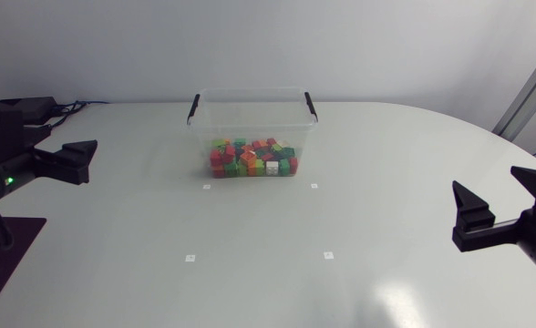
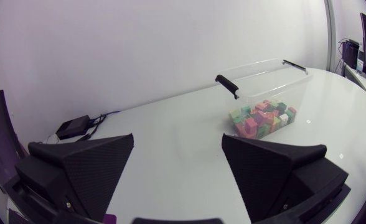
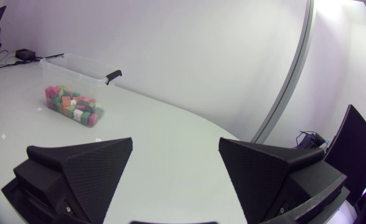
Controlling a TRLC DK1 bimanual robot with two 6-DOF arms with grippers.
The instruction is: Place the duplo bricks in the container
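A clear plastic container (image 1: 250,114) with black handles stands at the table's far middle. Several coloured duplo bricks (image 1: 252,157) lie piled inside it, red, green, orange and white. My left gripper (image 1: 77,161) hangs open and empty at the left edge, well away from the box. At the right edge my right gripper (image 1: 500,205) is open and empty too. The left wrist view has the container (image 2: 267,81) and its bricks (image 2: 264,118) far ahead of the open left gripper (image 2: 178,155). Ahead of the open right gripper (image 3: 175,158), the container (image 3: 77,71) with bricks (image 3: 71,106) sits far off.
Small white markers (image 1: 190,258) dot the white table in front of the box. A dark mat (image 1: 4,255) lies at the front left corner. A black box with cables (image 2: 74,126) sits at the table's far left.
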